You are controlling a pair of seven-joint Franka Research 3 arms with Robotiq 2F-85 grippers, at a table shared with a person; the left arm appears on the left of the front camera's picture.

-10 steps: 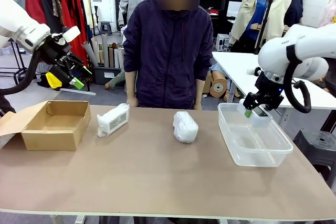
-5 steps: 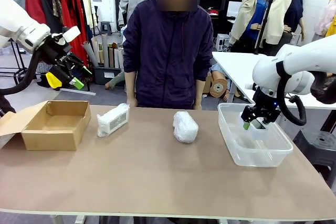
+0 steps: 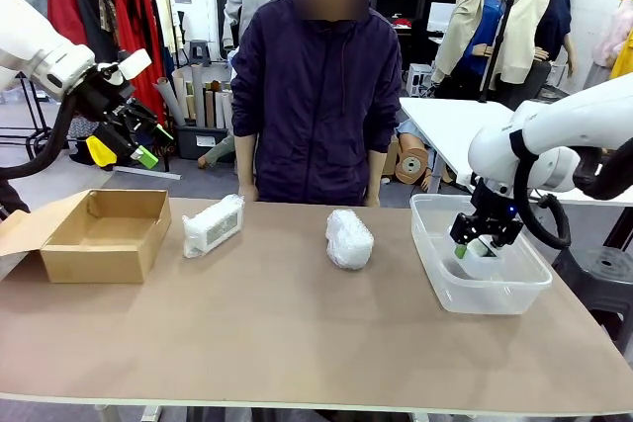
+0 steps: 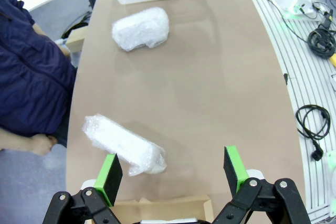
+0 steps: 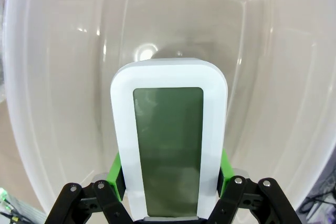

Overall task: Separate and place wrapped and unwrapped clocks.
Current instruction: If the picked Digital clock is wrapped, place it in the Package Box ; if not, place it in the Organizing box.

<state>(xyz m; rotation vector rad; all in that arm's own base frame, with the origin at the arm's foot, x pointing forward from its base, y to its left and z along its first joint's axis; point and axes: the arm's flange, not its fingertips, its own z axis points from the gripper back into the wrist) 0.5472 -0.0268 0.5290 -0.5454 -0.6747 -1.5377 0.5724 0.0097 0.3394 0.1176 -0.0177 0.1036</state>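
Brown board tops the table (image 3: 297,343), and the strip along its near edge is bare, which gives both arms room to work. At the right end stands a clear plastic tub (image 3: 432,244). The right gripper (image 3: 473,247) reaches down inside it, jaws shut on the long sides of the bare white clock (image 5: 168,129). The clock's screen faces the wrist and its far end is low over the tub floor; I cannot tell whether it touches. The tub looks like the place chosen for the unwrapped clock, so the grip makes sense until it is set down. At the left end sits an open cardboard box (image 3: 94,264), probably meant for the wrapped ones. The left gripper (image 4: 173,171) hangs above that end, jaws spread wide and holding nothing, seemingly waiting its turn. Toward the far edge, the boxy bundle (image 3: 213,225) lies just right of the box, and the rounded bundle (image 3: 349,238) lies near the middle, apart from both containers. Beyond the far edge stands a person (image 3: 316,96).
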